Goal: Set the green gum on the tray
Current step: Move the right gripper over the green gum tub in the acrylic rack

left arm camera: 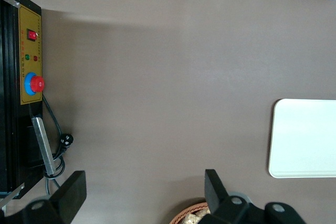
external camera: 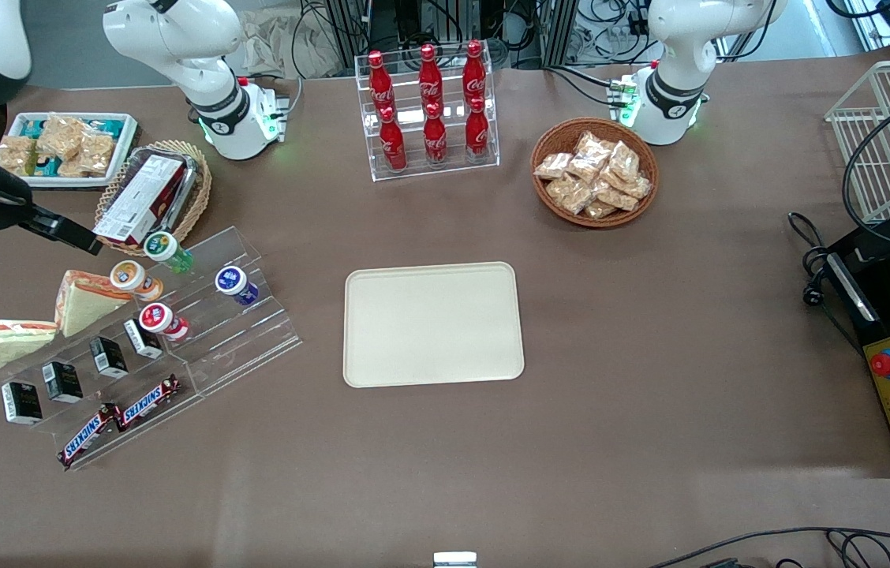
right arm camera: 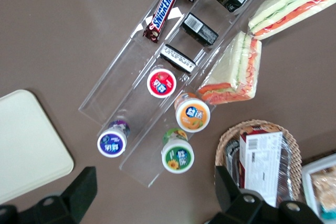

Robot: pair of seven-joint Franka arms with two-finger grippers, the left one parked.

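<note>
From the front, at the frame's left, the green gum [external camera: 166, 250], a small green cylinder with a white-rimmed lid, stands on the top step of a clear acrylic riser [external camera: 200, 331]. The gripper [external camera: 74, 233] hovers high above it. The smooth cream tray [external camera: 433, 324] lies at centre.

The left wrist view shows the tray's rounded edge [left arm camera: 304, 138].

The right wrist view shows the gum's green-and-yellow label [right arm camera: 177, 157] between widely parted fingers [right arm camera: 79, 192].

Glossy white rounded arm [external camera: 177, 39] — black wrist band, green glowing base, black blocky gripper [right arm camera: 152, 195] fingers [right arm camera: 81, 190].
</note>
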